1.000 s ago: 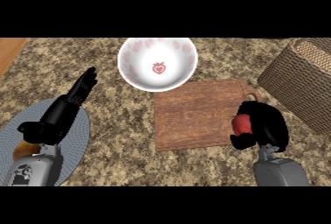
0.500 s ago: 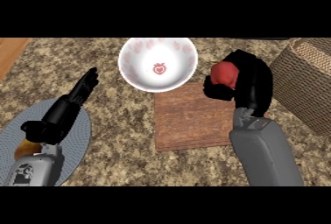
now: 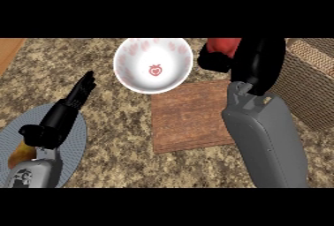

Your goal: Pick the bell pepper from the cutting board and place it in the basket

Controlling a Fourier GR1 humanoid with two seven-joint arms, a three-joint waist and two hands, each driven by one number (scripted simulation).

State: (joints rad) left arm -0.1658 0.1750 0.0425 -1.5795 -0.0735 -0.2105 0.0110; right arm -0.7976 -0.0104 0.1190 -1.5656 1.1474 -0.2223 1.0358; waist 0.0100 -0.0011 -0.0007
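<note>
Pepper (image 3: 224,45), red, sits in the right robot hand (image 3: 251,57), whose black fingers curl round it, held above the far right corner of the board (image 3: 189,117), between the bowl (image 3: 154,65) and the basket (image 3: 312,81) at the right edge. The white bowl with red marks lies at the far side of the bench (image 3: 120,145). The left robot hand (image 3: 78,95) rests released, fingers straight, over a grey plate (image 3: 72,145) at the near left.
</note>
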